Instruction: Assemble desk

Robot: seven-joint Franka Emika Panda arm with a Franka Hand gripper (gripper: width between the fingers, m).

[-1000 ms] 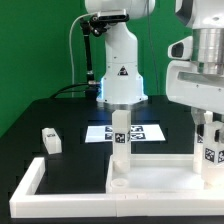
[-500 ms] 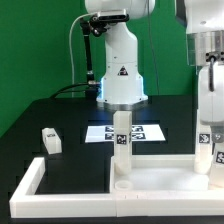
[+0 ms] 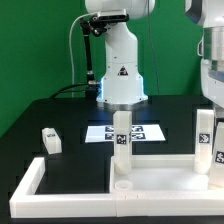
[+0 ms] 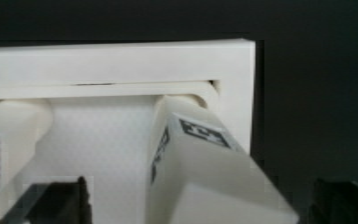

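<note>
The white rimmed tabletop [image 3: 160, 181] lies upside down at the front of the table. Three white tagged legs stand upright in it: one at the middle corner [image 3: 121, 140], two at the exterior view's right [image 3: 203, 141]. A fourth leg [image 3: 51, 140] lies loose on the black table at the left. My gripper [image 3: 211, 97] hangs just above one of the right legs, open and holding nothing. In the wrist view the tabletop [image 4: 123, 65] lies below, and the leg [image 4: 202, 165] stands between my widely spread dark fingers [image 4: 60, 203]; my gripper [image 4: 197, 207] is clear of it.
A long white border rail [image 3: 28, 183] runs along the front and left of the table. The marker board [image 3: 140, 132] lies flat behind the middle leg. The robot base [image 3: 119, 80] stands at the back. A green wall is behind.
My gripper has let go of one of the right legs. The leg stays standing in the tabletop.
</note>
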